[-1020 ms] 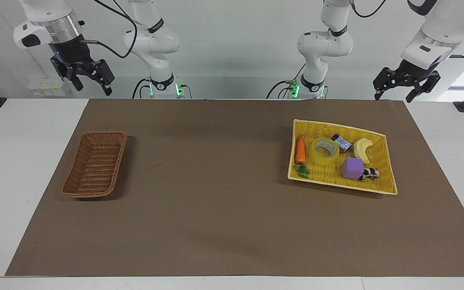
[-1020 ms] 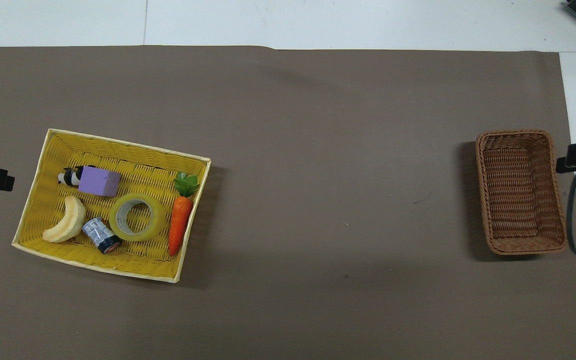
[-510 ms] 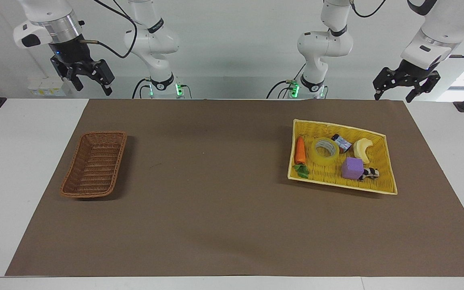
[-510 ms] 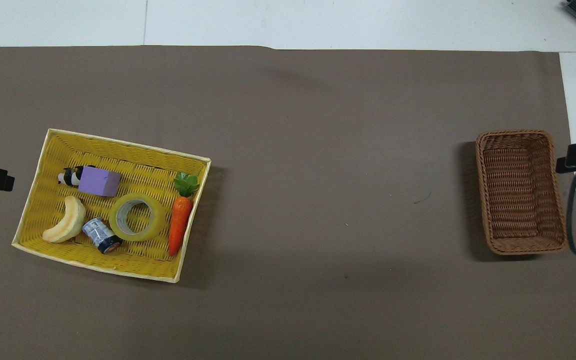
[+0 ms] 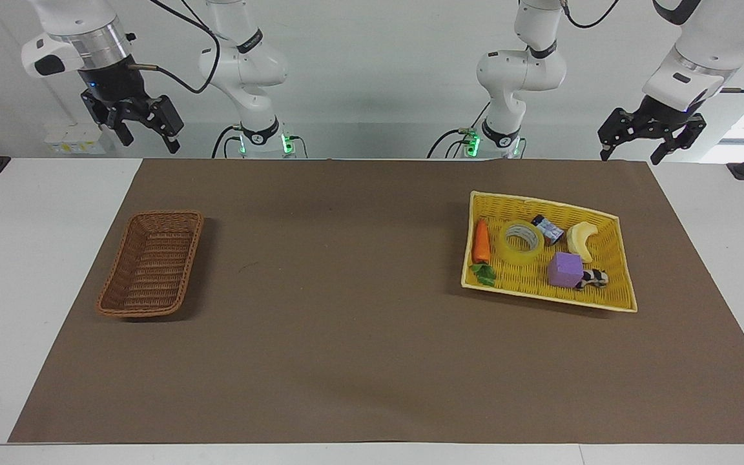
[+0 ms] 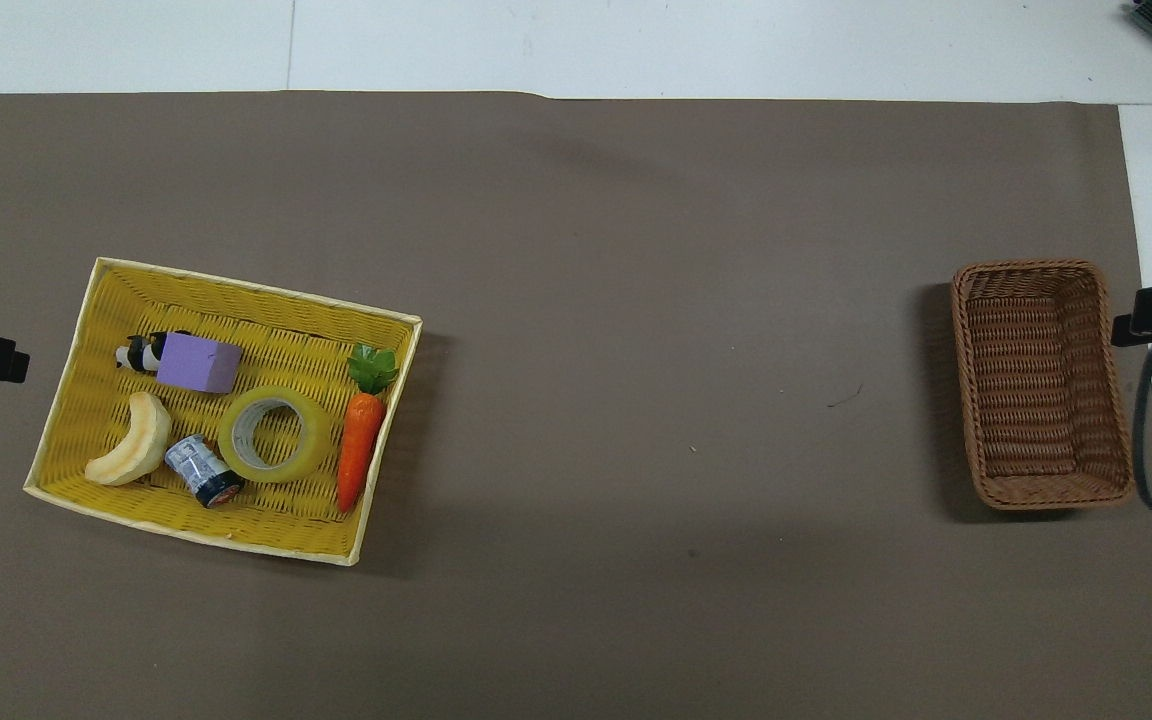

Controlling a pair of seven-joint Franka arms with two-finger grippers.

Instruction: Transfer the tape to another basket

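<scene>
The tape (image 5: 524, 240) (image 6: 274, 434), a yellow translucent roll, lies flat in the yellow woven tray (image 5: 619, 287) (image 6: 236, 300) toward the left arm's end of the table, between a carrot and a small can. The brown wicker basket (image 5: 151, 265) (image 6: 1041, 385) stands with nothing in it toward the right arm's end. My left gripper (image 5: 631, 155) hangs open in the air beyond the yellow tray, holding nothing. My right gripper (image 5: 150, 143) is also raised and open with nothing in it, beside the brown basket at its own end.
Sharing the tray with the tape are a carrot (image 6: 359, 450), a purple block (image 6: 198, 363), a pale banana-shaped piece (image 6: 131, 455), a small can (image 6: 201, 470) and a cow figurine (image 6: 136, 354). A brown mat (image 5: 346, 290) covers the table between tray and basket.
</scene>
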